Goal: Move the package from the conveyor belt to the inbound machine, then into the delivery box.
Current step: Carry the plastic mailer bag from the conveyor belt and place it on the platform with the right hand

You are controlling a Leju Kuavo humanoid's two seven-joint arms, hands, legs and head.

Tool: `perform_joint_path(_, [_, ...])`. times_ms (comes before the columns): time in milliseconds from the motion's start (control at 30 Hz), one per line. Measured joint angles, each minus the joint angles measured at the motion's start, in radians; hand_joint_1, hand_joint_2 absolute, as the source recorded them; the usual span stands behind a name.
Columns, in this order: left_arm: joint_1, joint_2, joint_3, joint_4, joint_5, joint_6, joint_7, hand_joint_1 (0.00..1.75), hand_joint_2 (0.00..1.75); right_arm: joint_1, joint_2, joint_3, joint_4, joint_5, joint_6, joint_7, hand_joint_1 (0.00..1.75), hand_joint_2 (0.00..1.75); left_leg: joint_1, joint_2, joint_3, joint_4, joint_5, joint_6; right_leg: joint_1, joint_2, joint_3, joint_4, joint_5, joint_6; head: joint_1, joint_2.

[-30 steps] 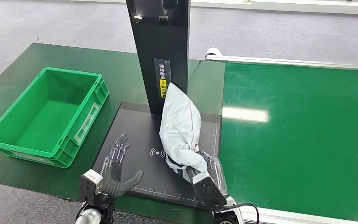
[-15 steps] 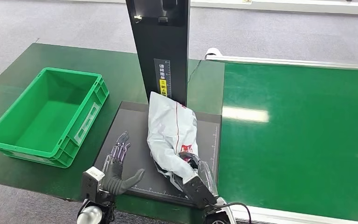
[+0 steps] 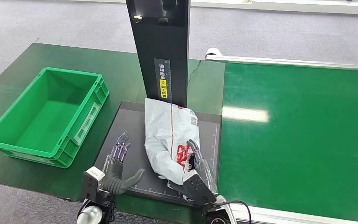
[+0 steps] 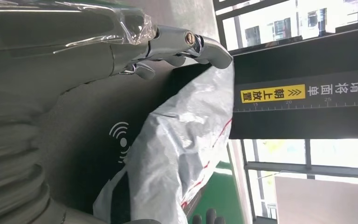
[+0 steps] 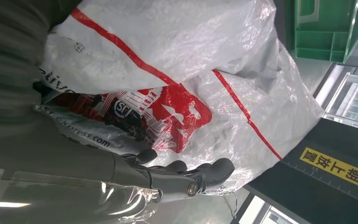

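The grey-white package [image 3: 169, 136], with a red stripe and a red logo, leans tilted over the inbound machine's black plate [image 3: 130, 122], its far end against the black scanner post [image 3: 161, 51]. My right hand [image 3: 197, 169] is at the package's near right end. Its fingers [image 5: 186, 176] are stretched along the bag [image 5: 177, 60], and the bag's end sits between them and the thumb. My left hand [image 3: 116, 169] hovers open over the plate's near left part, apart from the package [image 4: 177, 154], fingers [image 4: 186, 42] spread.
A green delivery box [image 3: 46, 114] stands open on the dark green table to the left of the plate. The green conveyor belt [image 3: 303, 135] runs along the right. A wireless symbol [image 4: 121, 140] on the plate shows beside the package.
The package has tipped from standing against the post to leaning lower against it, its top swinging left. My right hand has come down with it. The left hand has hardly moved.
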Motion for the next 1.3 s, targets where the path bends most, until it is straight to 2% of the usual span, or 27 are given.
perform_joint_path(267, [-0.004, 0.001, 0.0, 0.005, -0.004, 0.011, -0.002, 0.0, 1.75, -0.003, -0.001, -0.002, 0.001, -0.009, -0.008, -0.008, 0.0, 1.75, 0.0, 0.0, 0.0, 0.0, 0.0, 0.0, 0.0, 0.0, 0.0, 0.0, 0.0, 0.0, 0.0, 0.0])
perform_joint_path(400, [-0.011, 0.004, 0.001, 0.012, -0.008, 0.019, -0.008, 0.0, 1.75, -0.005, -0.007, -0.005, -0.022, -0.077, 0.036, -0.04, 0.0, 1.75, 0.0, 0.0, 0.0, 0.0, 0.0, 0.0, 0.0, 0.0, 0.0, 0.0, 0.0, 0.0, 0.0, 0.0])
perform_joint_path(500, [-0.019, 0.006, 0.002, 0.018, -0.01, 0.018, -0.012, 0.0, 1.75, -0.005, -0.016, -0.007, -0.063, -0.163, 0.093, -0.067, 0.0, 1.75, 0.0, 0.0, 0.0, 0.0, 0.0, 0.0, 0.0, 0.0, 0.0, 0.0, 0.0, 0.0, 0.0, 0.0])
perform_joint_path(600, [-0.033, 0.008, 0.003, 0.03, -0.01, 0.016, -0.017, 0.0, 1.75, 0.0, -0.03, -0.019, -0.125, -0.325, 0.185, -0.098, 0.0, 1.75, 0.0, 0.0, 0.0, 0.0, 0.0, 0.0, 0.0, 0.0, 0.0, 0.0, 0.0, 0.0, 0.0, 0.0])
perform_joint_path(700, [-0.036, 0.014, 0.006, 0.038, -0.01, 0.016, -0.022, 0.0, 1.75, 0.016, -0.054, -0.053, -0.207, -0.459, 0.267, -0.106, 0.0, 1.75, 0.0, 0.0, 0.0, 0.0, 0.0, 0.0, 0.0, 0.0, 0.0, 0.0, 0.0, 0.0, 0.0, 0.0])
perform_joint_path(800, [-0.035, 0.017, 0.012, 0.039, -0.01, 0.016, -0.027, 0.0, 1.75, 0.043, -0.078, -0.096, -0.292, -0.533, 0.327, -0.112, 0.0, 1.75, 0.0, -0.001, 0.0, 0.0, 0.0, 0.0, 0.0, 0.0, 0.0, 0.0, 0.0, 0.0, 0.0, 0.0])
perform_joint_path(933, [-0.031, 0.02, 0.022, 0.039, -0.014, 0.013, -0.028, 0.0, 1.75, 0.073, -0.101, -0.144, -0.394, -0.556, 0.362, -0.118, 0.0, 1.75, 0.0, 0.0, -0.001, 0.0, 0.0, 0.0, 0.0, 0.0, -0.001, 0.0, 0.0, 0.0, 0.0, 0.0])
perform_joint_path(1200, [-0.022, 0.021, 0.046, 0.031, -0.037, -0.003, -0.028, 0.0, 1.75, 0.136, -0.132, -0.192, -0.505, -0.556, 0.455, -0.102, 0.0, 1.75, 0.0, 0.0, 0.0, 0.0, 0.0, 0.0, 0.0, 0.0, 0.0, 0.0, 0.0, 0.0, 0.0, 0.0])
perform_joint_path(1300, [-0.013, 0.021, 0.057, 0.018, -0.041, -0.006, -0.027, 0.0, 1.75, 0.153, -0.133, -0.226, -0.537, -0.5, 0.432, -0.101, 0.0, 1.75, 0.0, 0.0, 0.0, 0.0, 0.0, 0.0, 0.0, 0.0, 0.0, 0.0, 0.0, 0.0, 0.0, 0.0])
